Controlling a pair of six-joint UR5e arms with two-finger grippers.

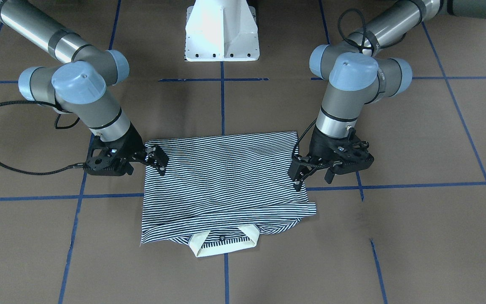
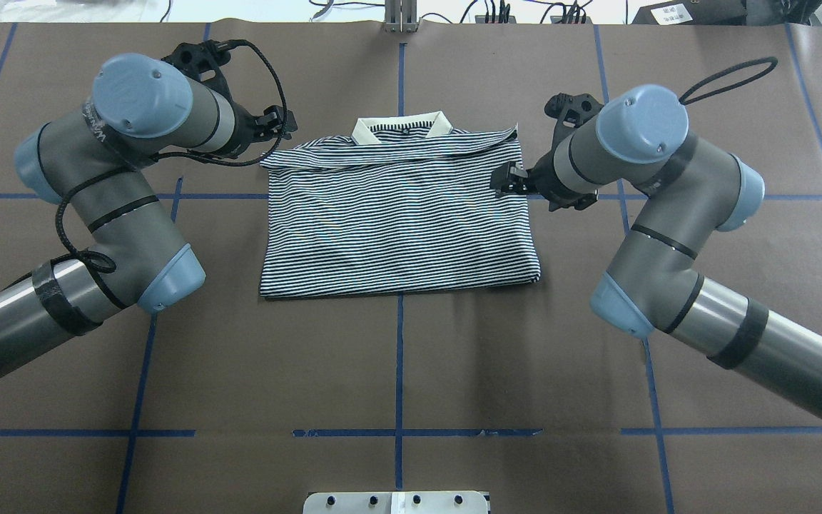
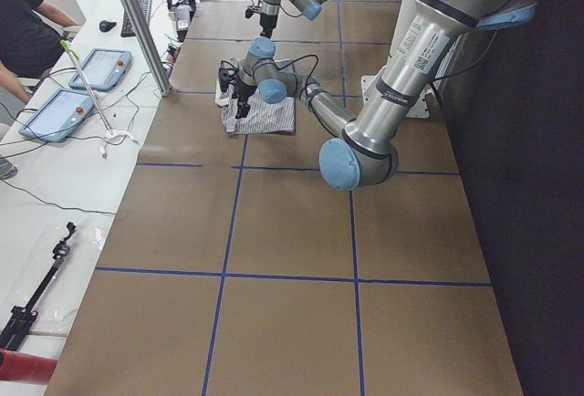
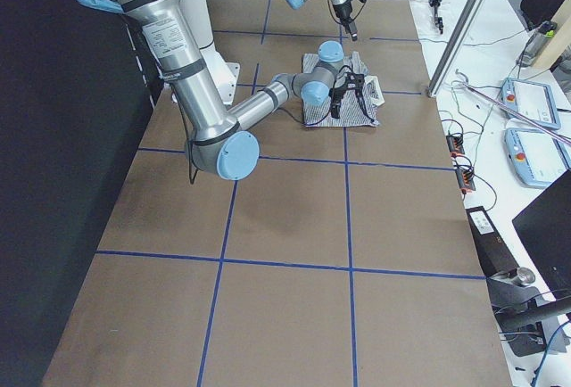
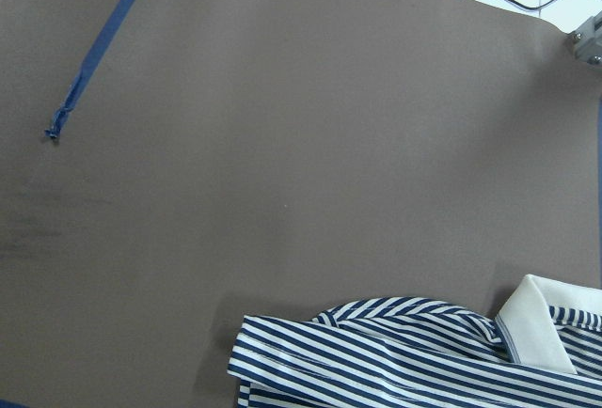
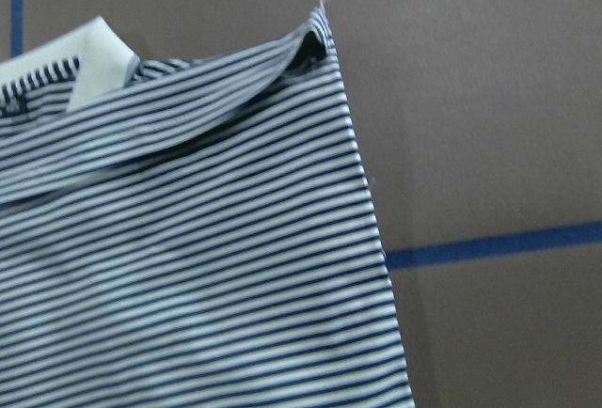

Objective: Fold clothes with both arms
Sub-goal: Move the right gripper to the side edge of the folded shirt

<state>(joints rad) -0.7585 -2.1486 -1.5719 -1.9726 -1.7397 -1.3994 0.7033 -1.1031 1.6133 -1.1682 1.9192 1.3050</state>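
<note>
The grey-silver jointed left arm with light blue caps point(image 2: 111, 178) is bent in over the brown paper-covered table marked with blue tape lines point(image 2: 397, 371). Its black two-finger left gripper point(image 1: 299, 175) is held low at the garment's left side edge, toward the collar end. The fingers are seen spread, with no cloth between them. In the left wrist view only a shoulder corner of fabric is shown at the bottom, with bare table above it.

In the middle, the short-sleeved polo shirt with thin navy-and-white stripes point(image 2: 397, 214) is laid flat on the table, collar away from the robot. It is judged to be partly folded: the sleeves are tucked out of sight and an upper layer is laid up to just below the cream collar point(image 2: 402, 128), so that a wide rectangle is formed.

On the right, the black right gripper point(image 1: 158, 161) is moving at the opposite side edge; whether the cloth is touched cannot be told. Its fingers appear parted, and nothing is seen pinched.

The step in hand is judged to be the right gripper's move to its next grasp. For the next move, a matched hold on both side edges is called for, taken low enough that every layer is caught and lifted evenly so that the stack is not skewed.
</note>
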